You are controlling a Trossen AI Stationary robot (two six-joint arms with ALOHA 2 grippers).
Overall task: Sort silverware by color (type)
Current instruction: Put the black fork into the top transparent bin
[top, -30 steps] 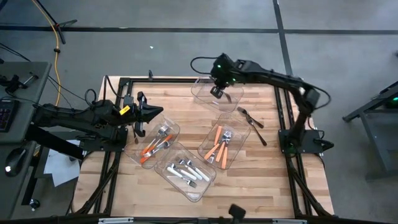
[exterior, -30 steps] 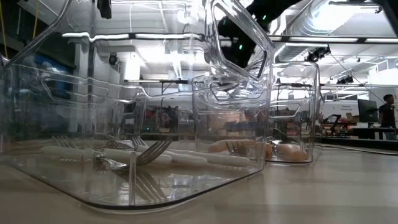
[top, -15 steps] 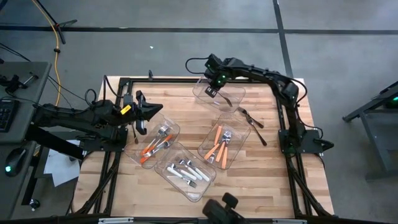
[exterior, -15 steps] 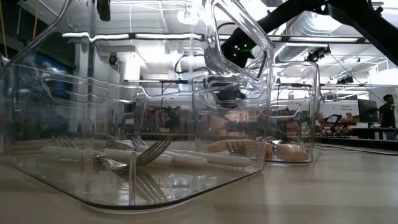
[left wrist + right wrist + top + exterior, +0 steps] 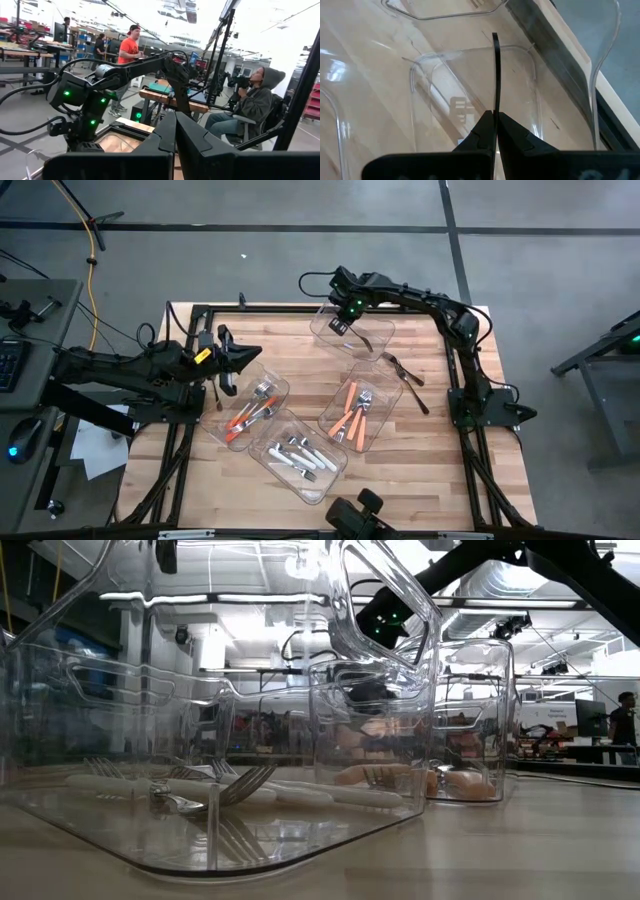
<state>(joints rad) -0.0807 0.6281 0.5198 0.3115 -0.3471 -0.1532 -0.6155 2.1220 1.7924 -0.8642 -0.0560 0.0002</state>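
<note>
My right gripper [image 5: 495, 116] reaches down into the empty clear bin [image 5: 352, 330] at the table's far edge and is shut on a thin all-black piece of silverware [image 5: 495, 70]. Seen from above, the right gripper [image 5: 340, 323] is over that bin's left part. Two more black pieces [image 5: 402, 368] lie flat on the wood right of the bin. My left gripper [image 5: 236, 360] waits, shut, at the table's left edge, and its fingers [image 5: 175, 125] point level across the table. My right gripper pinches the black piece by one end [image 5: 495, 107] between its two fingers. The piece runs on along the fingers and sticks out ahead of them, over the bin's floor [image 5: 470, 85]. Whether its free end [image 5: 494, 36] touches the bin, I cannot tell.
Three more clear bins stand mid-table: one with orange-handled pieces [image 5: 356, 415], one with orange-handled and silver pieces [image 5: 250, 412], one with white-handled pieces [image 5: 298, 457]. People sit and stand in the room beyond the table [image 5: 252, 105].
My right gripper has come down into the far bin and shifted a little toward the table's left, with the arm's elbow swinging in over the table's far right. For the last half second it has kept still.
</note>
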